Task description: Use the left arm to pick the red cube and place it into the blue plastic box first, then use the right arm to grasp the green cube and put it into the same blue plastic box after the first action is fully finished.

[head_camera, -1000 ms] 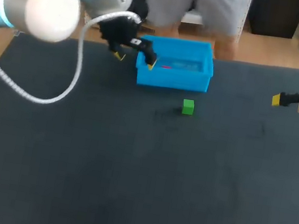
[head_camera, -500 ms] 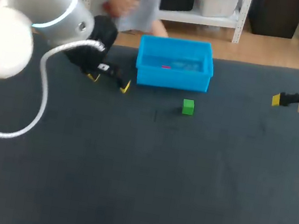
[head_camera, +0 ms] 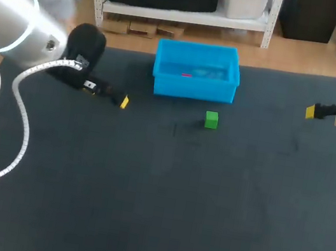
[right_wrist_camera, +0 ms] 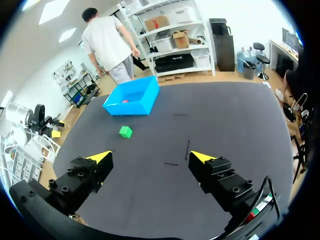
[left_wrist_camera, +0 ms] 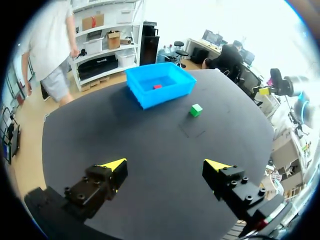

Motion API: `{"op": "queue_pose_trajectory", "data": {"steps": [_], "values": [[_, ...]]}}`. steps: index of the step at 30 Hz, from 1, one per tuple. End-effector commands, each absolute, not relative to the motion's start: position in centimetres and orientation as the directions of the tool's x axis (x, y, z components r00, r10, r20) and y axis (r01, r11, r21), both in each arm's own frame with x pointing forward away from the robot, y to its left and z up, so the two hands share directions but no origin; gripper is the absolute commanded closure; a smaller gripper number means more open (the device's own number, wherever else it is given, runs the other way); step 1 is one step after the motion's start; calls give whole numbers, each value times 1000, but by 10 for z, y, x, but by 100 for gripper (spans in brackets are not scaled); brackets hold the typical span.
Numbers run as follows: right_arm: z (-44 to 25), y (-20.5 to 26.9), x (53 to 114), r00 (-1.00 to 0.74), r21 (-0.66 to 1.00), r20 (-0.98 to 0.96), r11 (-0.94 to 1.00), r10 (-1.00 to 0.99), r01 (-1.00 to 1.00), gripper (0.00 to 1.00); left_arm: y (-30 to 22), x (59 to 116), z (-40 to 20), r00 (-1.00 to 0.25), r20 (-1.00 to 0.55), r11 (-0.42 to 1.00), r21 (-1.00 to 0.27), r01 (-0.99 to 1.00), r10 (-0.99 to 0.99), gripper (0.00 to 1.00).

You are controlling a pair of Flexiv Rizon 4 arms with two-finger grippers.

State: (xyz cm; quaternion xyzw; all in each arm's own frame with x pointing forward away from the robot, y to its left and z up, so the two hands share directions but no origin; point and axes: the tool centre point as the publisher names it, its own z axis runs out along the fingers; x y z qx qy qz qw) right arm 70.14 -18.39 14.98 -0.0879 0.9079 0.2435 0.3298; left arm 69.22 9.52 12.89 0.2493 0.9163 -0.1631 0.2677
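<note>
Desk (head_camera: 139, 217): dark mat; everything of interest sits on the far half.

Left end effector (left_wrist_camera: 165, 165): released, fingers wide apart, nothing between them. In the head view it hangs well above the desk at roughly 8 o'clock from the box, near it but outside its walls.

Right end effector (right_wrist_camera: 150, 157): also released and empty. It sits out at 3 o'clock from the box, well apart, by the desk's right edge.

Green cube (head_camera: 211, 120): on the desk at about 5 o'clock from the box, near the front wall and not touching it. Neither arm is on it.

Blue plastic box (head_camera: 193, 92): upright at 12 o'clock, near the desk's far edge.

Red cube (head_camera: 186, 74): inside the box, on its floor, slightly left of centre.

Progress, my read:
- **Step 1:** looks done. Red is in the box, and the left arm is empty and clear of it.
- **Step 2:** not started.
- **Remaining:** the right arm crosses toward 9 o'clock to the green cube and grasps it. It then lifts, carries it a short hop toward 11 o'clock over the front wall, and lets go.

The left arm is on the box's other side, so I don't expect it to block that path.
</note>
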Motion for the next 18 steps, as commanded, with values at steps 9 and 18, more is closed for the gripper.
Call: {"op": "queue_pose_trajectory", "data": {"steps": [9,18], "values": [[154,-185,702,-761,355,-649,877,-19,-324,0,96,694,128,-725,-575,811,-172,559,378,0],[173,-141,709,-778,135,-598,933,-191,-333,0,96,694,128,-725,-575,811,-172,559,378,0]]}}
